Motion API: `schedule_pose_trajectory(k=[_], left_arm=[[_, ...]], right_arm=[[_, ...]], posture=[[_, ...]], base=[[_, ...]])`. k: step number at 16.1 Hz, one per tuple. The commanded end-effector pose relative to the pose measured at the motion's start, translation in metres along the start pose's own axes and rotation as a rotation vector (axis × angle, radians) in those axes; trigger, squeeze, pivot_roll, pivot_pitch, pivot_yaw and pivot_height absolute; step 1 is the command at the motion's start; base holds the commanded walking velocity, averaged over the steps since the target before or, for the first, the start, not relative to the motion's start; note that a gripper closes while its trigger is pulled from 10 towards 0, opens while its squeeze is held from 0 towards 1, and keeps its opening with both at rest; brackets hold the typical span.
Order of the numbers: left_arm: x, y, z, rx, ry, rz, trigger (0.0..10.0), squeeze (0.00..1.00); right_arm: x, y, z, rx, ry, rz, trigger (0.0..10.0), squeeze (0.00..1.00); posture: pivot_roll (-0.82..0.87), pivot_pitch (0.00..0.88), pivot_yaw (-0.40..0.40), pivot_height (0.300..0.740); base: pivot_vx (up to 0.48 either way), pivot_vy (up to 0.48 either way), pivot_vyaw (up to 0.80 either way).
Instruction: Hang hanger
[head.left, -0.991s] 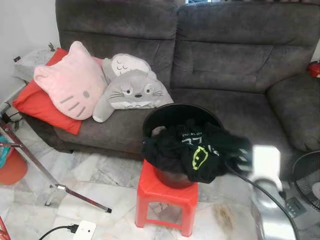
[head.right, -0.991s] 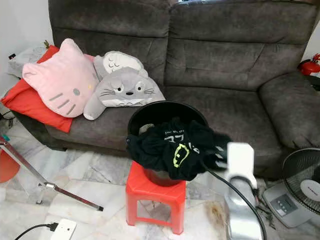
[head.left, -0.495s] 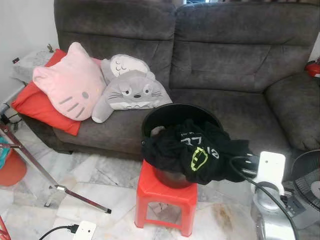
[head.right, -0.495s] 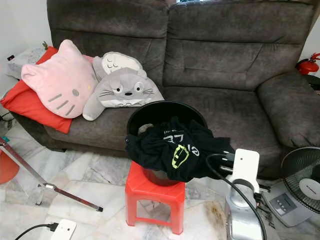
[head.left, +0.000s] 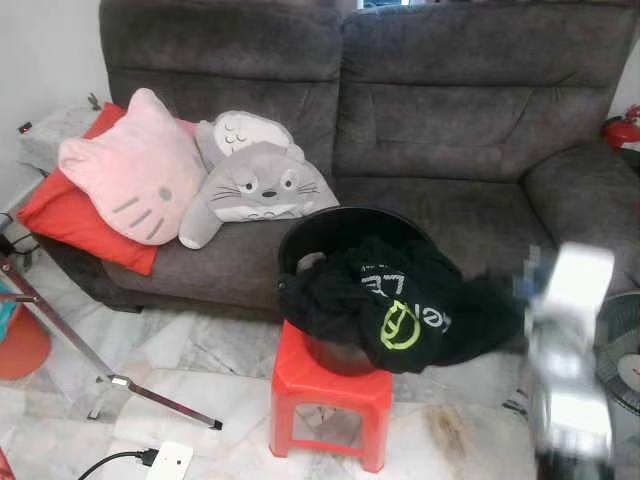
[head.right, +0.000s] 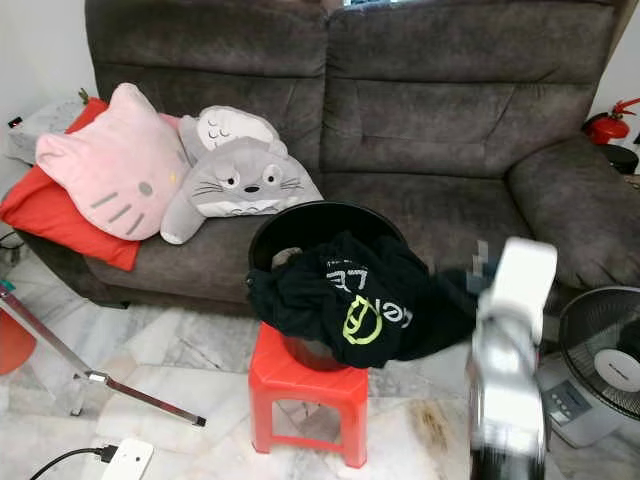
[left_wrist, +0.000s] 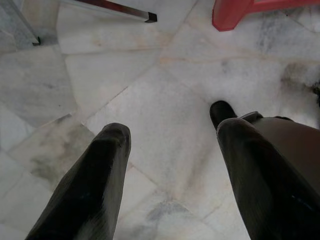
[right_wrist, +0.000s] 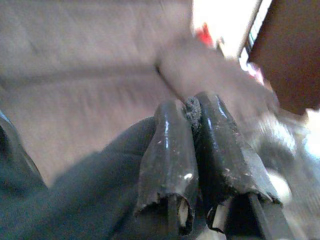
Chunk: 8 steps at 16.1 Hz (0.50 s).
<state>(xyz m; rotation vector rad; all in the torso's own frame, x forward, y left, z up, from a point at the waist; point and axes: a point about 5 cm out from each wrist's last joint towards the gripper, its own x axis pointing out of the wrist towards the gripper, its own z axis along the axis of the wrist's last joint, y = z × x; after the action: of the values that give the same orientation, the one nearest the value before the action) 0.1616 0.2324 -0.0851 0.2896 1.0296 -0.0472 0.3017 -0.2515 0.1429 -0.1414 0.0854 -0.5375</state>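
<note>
A: Hanger — I can't make one out anywhere. What the right gripper (right_wrist: 192, 120) has is a fold of the black shirt (head.left: 400, 310), the one with the yellow-green print, heaped over the rim of the black bucket (head.left: 300, 235) on the red stool (head.left: 330, 385).

B: So it is clamped on the cloth?

A: Yes. In the right wrist view the two black fingers (right_wrist: 170, 150) are pressed together with dark fabric pinched at their tips. From the head, the right arm (head.right: 510, 340) is a blur at the right of the scene, near the fan (head.right: 605, 355), and the shirt stretches out toward it.

B: And the other arm?

A: The left gripper (left_wrist: 170, 150) hangs idle over the marble floor (left_wrist: 150, 75), fingers well apart, holding nothing.

B: How far along, then?

A: Early, by my reading. The shirt is still mostly draped on the bucket, only one edge drawn to the right. No rail or hook is in sight, just a slanted metal stand (head.left: 60, 330) at the near left. Lifting the shirt clear and getting it hung all seems still to do.
</note>
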Motion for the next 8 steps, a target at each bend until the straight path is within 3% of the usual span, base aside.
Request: schedule_pose_trajectory(k=[1,2,4,8], left_arm=[[-0.001,0.003,-0.003,0.013,0.013,0.007,10.0,0.00],[-0.001,0.003,-0.002,0.012,0.012,0.008,10.0,0.00],[0.000,0.003,-0.002,0.012,0.011,0.011,10.0,0.00],[0.000,0.004,-0.002,0.009,0.013,0.018,10.0,0.00]], right_arm=[[0.012,0.005,0.012,0.002,-0.033,0.030,0.0,0.00],[0.016,0.005,0.019,0.012,-0.052,0.032,0.0,0.00],[0.039,0.032,0.052,0.004,-0.117,0.219,0.0,0.00],[0.046,0.077,0.097,-0.044,-0.264,0.462,0.0,0.00]], posture=[[-0.15,0.000,0.023,0.740],[-0.15,0.000,0.023,0.740],[-0.15,0.000,0.026,0.740],[-0.13,0.000,0.025,0.740]], base=[[0.000,0.000,0.00],[0.000,0.000,0.00],[0.000,0.000,0.00],[0.000,0.000,0.00]])
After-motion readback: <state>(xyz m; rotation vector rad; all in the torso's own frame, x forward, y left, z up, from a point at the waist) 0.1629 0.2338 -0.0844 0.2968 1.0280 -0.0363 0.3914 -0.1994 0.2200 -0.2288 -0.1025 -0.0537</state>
